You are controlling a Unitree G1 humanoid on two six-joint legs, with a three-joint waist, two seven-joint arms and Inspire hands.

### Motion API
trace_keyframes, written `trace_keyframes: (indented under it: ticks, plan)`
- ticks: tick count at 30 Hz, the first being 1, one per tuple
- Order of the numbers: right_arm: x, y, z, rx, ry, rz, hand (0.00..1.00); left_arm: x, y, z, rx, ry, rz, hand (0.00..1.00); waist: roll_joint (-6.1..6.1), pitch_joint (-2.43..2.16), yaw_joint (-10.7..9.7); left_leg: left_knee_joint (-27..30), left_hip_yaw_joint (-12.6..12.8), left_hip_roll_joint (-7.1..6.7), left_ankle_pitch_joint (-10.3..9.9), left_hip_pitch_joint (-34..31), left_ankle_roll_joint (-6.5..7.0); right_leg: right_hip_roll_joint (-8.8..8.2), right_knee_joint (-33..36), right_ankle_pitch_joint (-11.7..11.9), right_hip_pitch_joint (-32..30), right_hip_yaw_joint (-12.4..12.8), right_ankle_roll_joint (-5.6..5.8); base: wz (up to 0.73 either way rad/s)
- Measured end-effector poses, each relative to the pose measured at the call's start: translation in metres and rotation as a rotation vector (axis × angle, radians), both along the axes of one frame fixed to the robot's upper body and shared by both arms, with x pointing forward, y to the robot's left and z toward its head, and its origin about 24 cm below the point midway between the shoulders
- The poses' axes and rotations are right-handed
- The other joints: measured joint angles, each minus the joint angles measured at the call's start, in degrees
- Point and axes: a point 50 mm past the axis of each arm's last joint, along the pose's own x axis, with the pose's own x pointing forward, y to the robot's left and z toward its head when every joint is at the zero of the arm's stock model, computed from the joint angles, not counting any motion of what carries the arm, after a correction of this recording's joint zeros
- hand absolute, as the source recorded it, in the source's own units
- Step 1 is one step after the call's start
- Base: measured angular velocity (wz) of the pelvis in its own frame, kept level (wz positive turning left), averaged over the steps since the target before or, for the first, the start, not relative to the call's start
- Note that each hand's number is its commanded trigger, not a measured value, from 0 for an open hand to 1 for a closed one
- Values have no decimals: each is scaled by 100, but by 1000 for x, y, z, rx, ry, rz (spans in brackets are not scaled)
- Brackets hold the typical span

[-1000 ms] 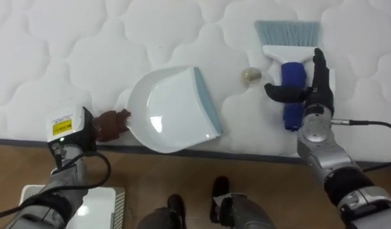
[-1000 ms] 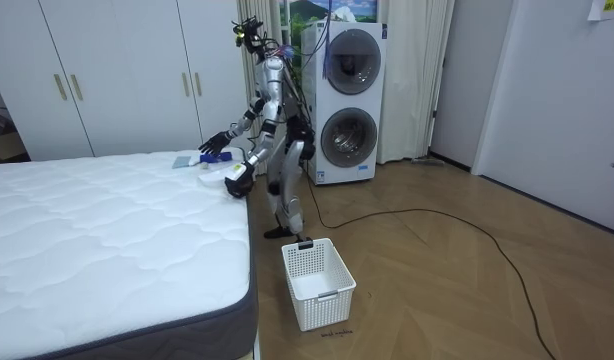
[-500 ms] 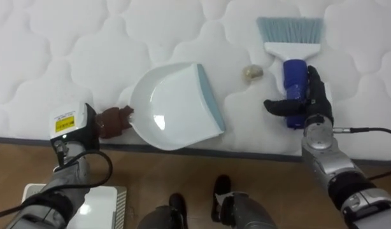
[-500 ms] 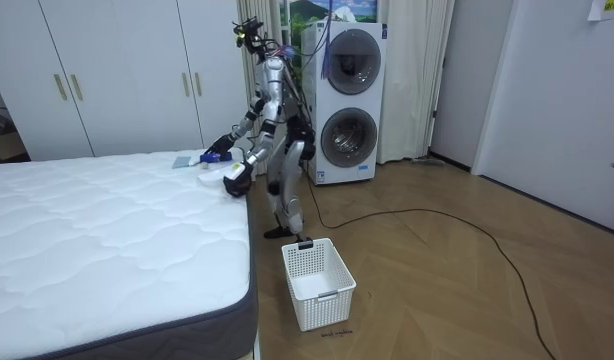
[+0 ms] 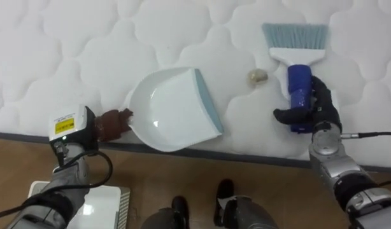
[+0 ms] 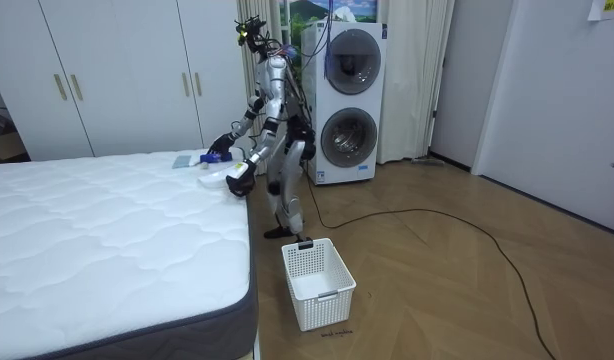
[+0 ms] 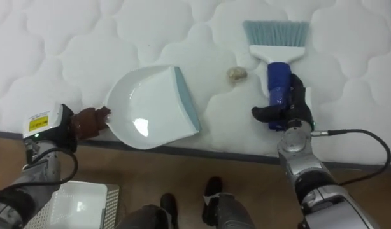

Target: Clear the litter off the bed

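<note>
Nothing here can truly be read. A yellow-and-white label [image 5: 63, 124] sits on the back of the left hand [image 5: 85, 135], near left — its print too small to make out. On the far right wall [image 6: 547, 90], a yellow sign [image 6: 593, 9] — perhaps lettered, but illegible.

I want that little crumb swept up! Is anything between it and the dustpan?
Nothing visible is. The crumb lies on bare mattress, apart from the open edge of the dustpan, with the brush by the right hand on its far side.
</note>
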Motion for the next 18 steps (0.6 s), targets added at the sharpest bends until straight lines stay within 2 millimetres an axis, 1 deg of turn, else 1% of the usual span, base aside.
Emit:
trace_keyframes:
  ticks: [2,5,7,18]
  plan:
    - [-1,-4,0,-13,11,-7,100,1,-1,0,-5,5,-3,100,-1,0,-4,-1,-12,5,0,3,-1,4,-7,-1,13,-14,0,2]
    - [-2,-10,0,-33,33,-31,100,3,-4,1,-13,2,-11,100,-1,0,43,1,-4,10,1,2,-4,5,33,-7,9,-10,-7,0]
    - [-5,-13,-4,-43,68,-28,100,3,-6,1,-17,3,-13,100,-1,0,72,1,-4,11,2,1,-6,6,37,-12,9,-10,-10,0]
    - [-8,-12,-8,-21,85,-31,100,3,-10,-2,-29,25,-13,100,-3,-1,106,17,-1,8,3,-2,-9,-3,40,-12,5,-6,-12,0]
